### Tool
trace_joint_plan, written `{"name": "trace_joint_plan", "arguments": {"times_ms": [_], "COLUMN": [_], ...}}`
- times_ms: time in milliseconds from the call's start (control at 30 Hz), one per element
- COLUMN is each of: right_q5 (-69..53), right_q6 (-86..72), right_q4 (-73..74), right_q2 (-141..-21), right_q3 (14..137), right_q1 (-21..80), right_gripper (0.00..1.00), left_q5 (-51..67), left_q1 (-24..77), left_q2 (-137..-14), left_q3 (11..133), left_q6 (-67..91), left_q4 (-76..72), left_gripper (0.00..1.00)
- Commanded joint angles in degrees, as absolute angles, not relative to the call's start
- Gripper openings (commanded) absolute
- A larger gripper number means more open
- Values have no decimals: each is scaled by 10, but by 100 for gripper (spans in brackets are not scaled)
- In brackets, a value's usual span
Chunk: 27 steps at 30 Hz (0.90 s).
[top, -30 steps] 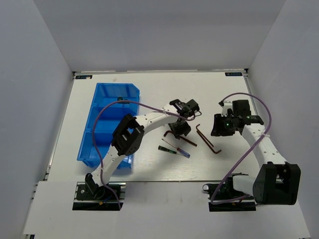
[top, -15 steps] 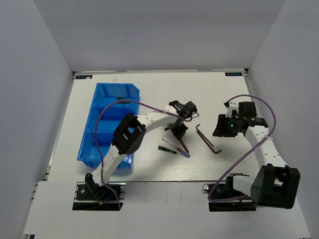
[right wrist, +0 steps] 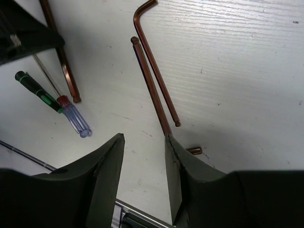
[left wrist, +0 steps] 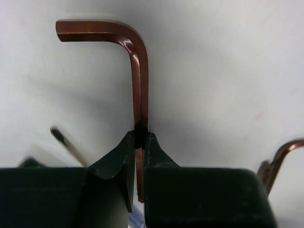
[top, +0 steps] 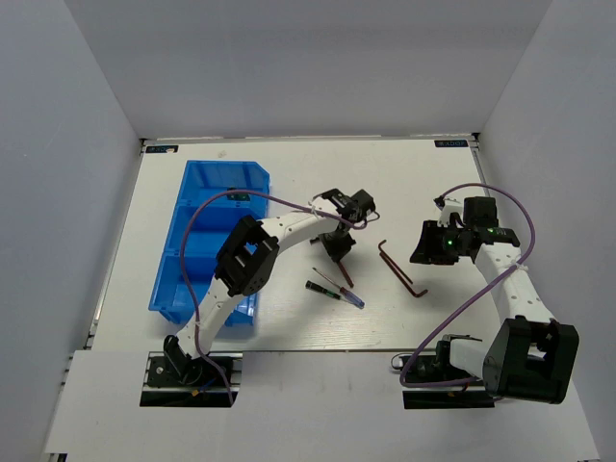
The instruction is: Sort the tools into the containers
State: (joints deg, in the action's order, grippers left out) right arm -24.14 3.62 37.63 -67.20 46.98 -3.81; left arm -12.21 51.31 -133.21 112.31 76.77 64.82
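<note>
Left gripper (left wrist: pixel 139 142) is pinching the straight shank of a glossy, coppery L-shaped hex key (left wrist: pixel 138 71) near the middle of the matte white table (top: pixel 289 173). Just beside it, the thin green-black screwdriver (right wrist: pixel 38 92) and red-blue screwdriver (right wrist: pixel 73 116) are lying together. Right gripper (right wrist: pixel 143 137) is hovering with its jaws spread, gripping nothing, over two more hex keys (right wrist: pixel 158 76). Well to the left, three joined blue plastic bins (top: pixel 227 166) are sitting, and I cannot make out their contents.

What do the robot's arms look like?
The left arm and right arm are white tubes with chunky black joints. A purple cable loops along each. The left gripper and right gripper have dark, wedge-shaped fingers. A tiny green light glows by the right one.
</note>
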Motion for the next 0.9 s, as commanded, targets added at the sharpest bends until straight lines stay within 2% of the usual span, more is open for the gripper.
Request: {"name": "trace_joint_plan", "arguments": {"times_ms": [0,67,300,567,633,667,700,767,867], "right_q5": [-260,-262,-267,-285,-297,-310,-329,-324,-284], "right_q6": [47,48,45,50,75,87,105,175,212], "right_q4": [384,384,375,372,374,375,390,397,382], "right_q2": [-658,-658,-671,-694,-702,-712,-721,-745,-770], "right_q3": [463,463,459,465,471,473,479,492,500], "right_q1": [-42,-42,-43,-40,-35,-34,-26,-11,18], "right_gripper": [46,46,46,46,46,48,55,56,50], "left_q5": [-218,-243,-283,-351,-359,-359,-359,-365,-372], "left_q1": [483,478,442,421,401,393,385,360,318], "left_q2": [-1340,-1315,-1175,-1049,-1024,-1007,-968,-927,-868], "left_q3": [1196,1224,1117,1065,1020,997,944,867,790], "left_q6": [725,725,791,876,901,923,929,944,944], "left_q4": [687,696,701,758,772,772,772,754,725], "left_gripper": [0,0,0,0,0,0,0,0,0]}}
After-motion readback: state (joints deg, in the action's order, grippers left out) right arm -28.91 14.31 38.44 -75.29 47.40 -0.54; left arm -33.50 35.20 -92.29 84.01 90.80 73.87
